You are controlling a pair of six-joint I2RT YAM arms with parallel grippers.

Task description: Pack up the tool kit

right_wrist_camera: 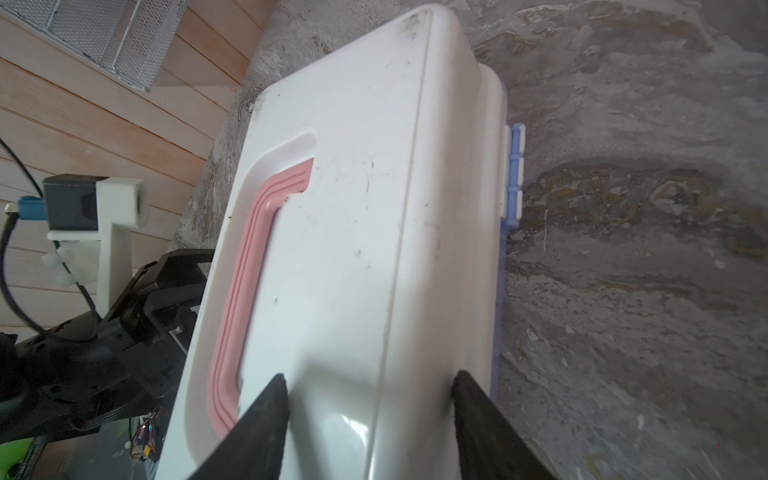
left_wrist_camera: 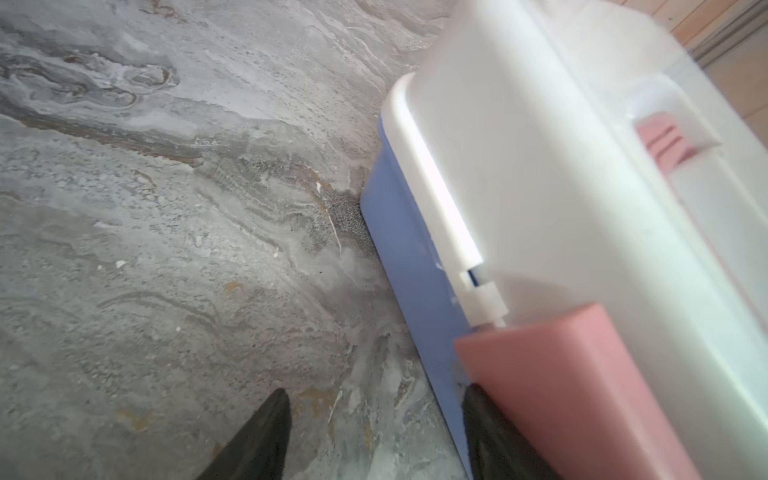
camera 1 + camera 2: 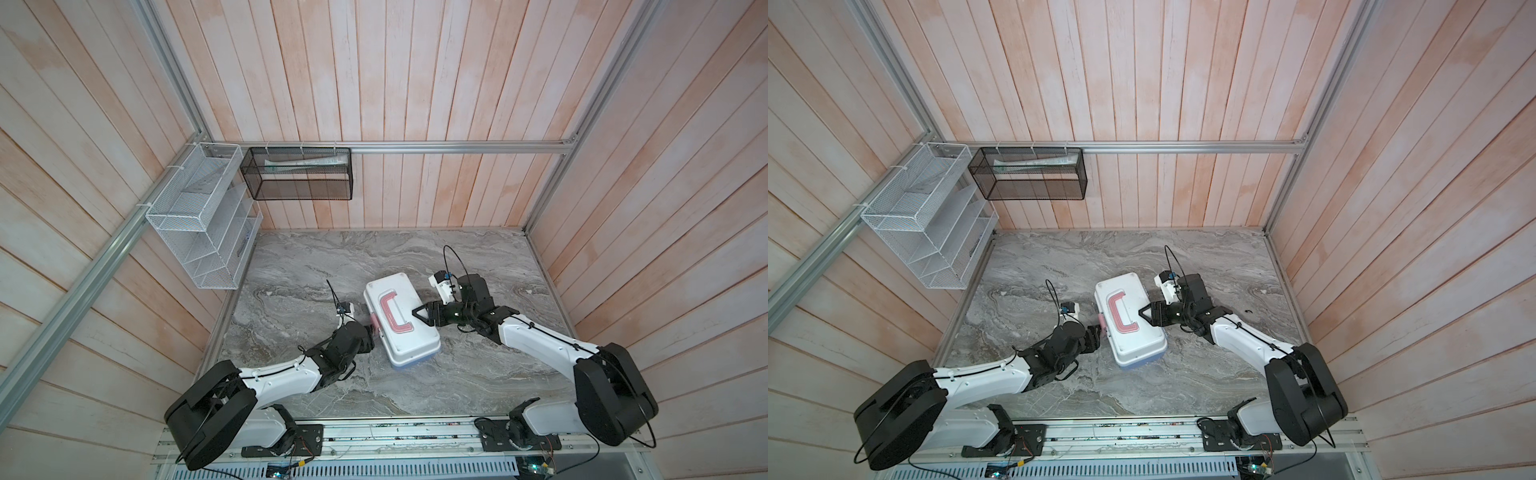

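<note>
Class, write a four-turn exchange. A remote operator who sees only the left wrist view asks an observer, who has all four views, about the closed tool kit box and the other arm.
Operator: I see the pink latch by my left gripper. Where is the right gripper?
Observer: It is over the white lid, jaws apart, next to the pink handle.
Operator: What is on the side opposite the latch?
Observer: A blue-and-white hinge, with the lid down along that edge.
</note>
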